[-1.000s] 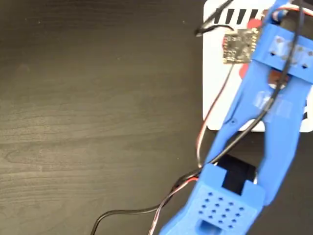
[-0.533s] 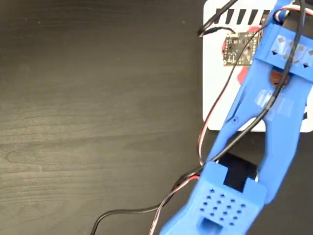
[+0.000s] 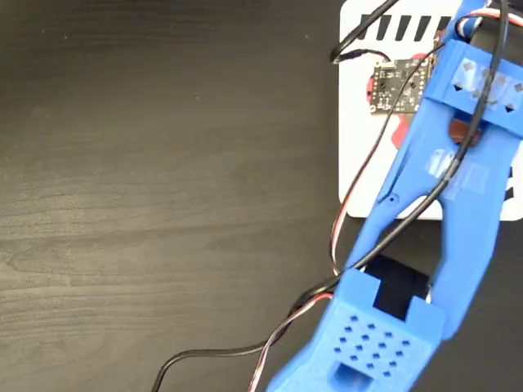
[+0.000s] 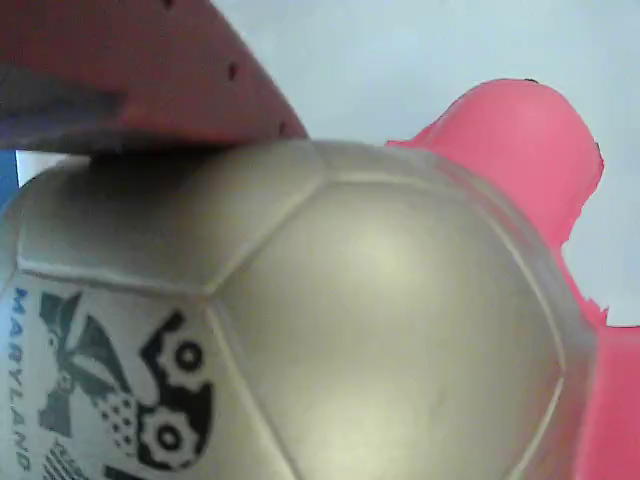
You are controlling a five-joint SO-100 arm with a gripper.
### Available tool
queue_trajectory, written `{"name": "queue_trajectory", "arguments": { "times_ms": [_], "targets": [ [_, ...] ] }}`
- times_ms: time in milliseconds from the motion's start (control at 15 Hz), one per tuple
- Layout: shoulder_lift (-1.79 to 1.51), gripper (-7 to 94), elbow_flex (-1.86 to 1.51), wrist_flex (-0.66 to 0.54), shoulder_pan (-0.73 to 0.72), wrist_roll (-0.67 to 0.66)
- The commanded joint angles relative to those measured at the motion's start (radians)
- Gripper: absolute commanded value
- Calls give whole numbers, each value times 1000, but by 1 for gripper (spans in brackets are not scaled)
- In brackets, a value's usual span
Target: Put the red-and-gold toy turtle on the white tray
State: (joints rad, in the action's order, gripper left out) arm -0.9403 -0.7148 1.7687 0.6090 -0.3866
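A: Where's the red-and-gold toy turtle (image 4: pixel 330 320)?
B: Over the white tray (image 3: pixel 359 139), mostly hidden under the blue arm (image 3: pixel 458 204); its gold shell fills the wrist view.
A: And the gripper?
B: A reddish finger (image 4: pixel 140 80) presses the shell; clamped or not, I can't tell.

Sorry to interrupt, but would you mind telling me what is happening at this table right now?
A blue plastic robot arm reaches over the flat white tray with black stripes on a dark wooden table. The gold-shelled, coral-red toy turtle fills the wrist view, white surface behind it. Only red slivers show beneath the arm in the fixed view, so the hand's grip cannot be judged.
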Motion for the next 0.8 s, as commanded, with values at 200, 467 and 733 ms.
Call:
{"name": "queue_trajectory", "arguments": {
  "times_ms": [200, 467, 733],
  "targets": [
    [-25, 43, 14, 2, 6, -9],
    [-25, 62, 14, 2, 8, -12],
    [-28, 67, 5, 2, 9, -12]
  ]
}}
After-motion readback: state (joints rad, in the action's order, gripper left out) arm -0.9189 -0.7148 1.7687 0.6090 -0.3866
